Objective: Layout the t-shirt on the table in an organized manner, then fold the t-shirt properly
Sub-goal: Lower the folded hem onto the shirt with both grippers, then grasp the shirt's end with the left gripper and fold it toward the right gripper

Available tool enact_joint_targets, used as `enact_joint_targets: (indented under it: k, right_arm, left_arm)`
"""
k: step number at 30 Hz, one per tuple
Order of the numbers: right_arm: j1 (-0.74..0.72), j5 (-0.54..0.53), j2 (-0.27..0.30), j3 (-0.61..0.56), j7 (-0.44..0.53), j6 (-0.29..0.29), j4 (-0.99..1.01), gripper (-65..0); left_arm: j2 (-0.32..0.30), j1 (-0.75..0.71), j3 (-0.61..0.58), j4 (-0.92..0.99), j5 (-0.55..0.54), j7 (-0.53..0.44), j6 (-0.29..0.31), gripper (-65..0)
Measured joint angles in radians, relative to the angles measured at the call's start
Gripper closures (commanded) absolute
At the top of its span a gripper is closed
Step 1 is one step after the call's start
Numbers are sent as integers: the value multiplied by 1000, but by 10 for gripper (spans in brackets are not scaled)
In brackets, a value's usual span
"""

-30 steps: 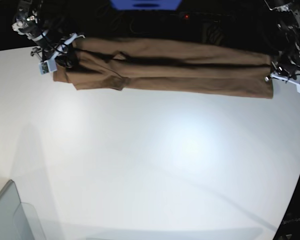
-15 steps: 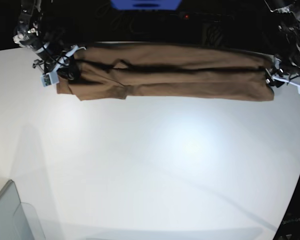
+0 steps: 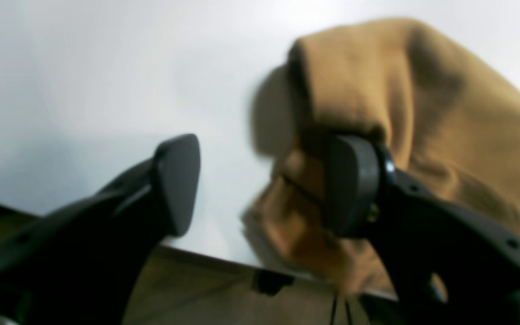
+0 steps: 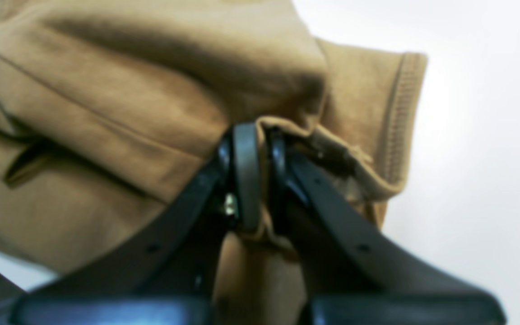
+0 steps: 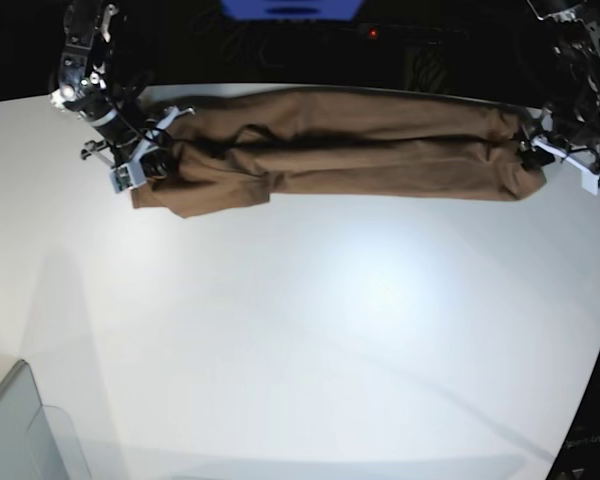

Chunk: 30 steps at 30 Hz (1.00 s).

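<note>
- Along the far edge of the table (image 5: 310,330), the t-shirt (image 5: 350,155) lies in a long, narrow, rumpled band, its length running from one side of the base view to the other.
- At the t-shirt's left end in the base view, my right gripper (image 5: 145,160) is down on the cloth; my jaws are together, clamped on a bunched fold of the t-shirt (image 4: 160,117).
- In my right wrist view, the fabric wraps over and around my two black fingers (image 4: 246,176), and a stitched hem (image 4: 395,117) hangs just beside them against the white table (image 4: 481,135).
- Between its two ends, the t-shirt shows a dark lengthwise crease, with lumpy folds near the left end.
- At the t-shirt's right end in the base view, my left gripper (image 5: 558,150) sits just beside the cloth.
- In my left wrist view, my jaws stand wide apart with bare table (image 3: 84,76) between them; one finger (image 3: 350,185) touches the bunched end of the t-shirt (image 3: 404,104), the other finger (image 3: 176,180) is clear of it, and nothing is gripped.
</note>
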<state>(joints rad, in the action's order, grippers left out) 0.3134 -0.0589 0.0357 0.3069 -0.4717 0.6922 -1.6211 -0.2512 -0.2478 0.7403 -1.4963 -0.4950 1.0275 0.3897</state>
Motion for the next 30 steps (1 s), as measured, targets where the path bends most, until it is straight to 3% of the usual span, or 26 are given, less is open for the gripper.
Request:
enact_joint_targets:
  k: [5, 9, 19, 25, 30]
  right_arm:
    - [-14, 8, 0, -2, -13, 0, 2, 0]
    - [-14, 8, 0, -2, -13, 0, 2, 0]
    - [-14, 8, 0, -2, -13, 0, 2, 0]
    - [-14, 8, -3, -2, -13, 0, 2, 0]
    - [-14, 8, -3, -2, -13, -1, 2, 0]
  left_arm:
    - [50, -54, 88, -114, 18, 51, 3, -421]
    - [55, -41, 130, -179, 6, 37, 4, -421]
    - [60, -39, 128, -174, 11, 35, 6, -421]
    - [60, -9, 48, -93, 4, 30, 6, -421]
    - [56, 0, 51, -37, 8, 11, 7, -421]
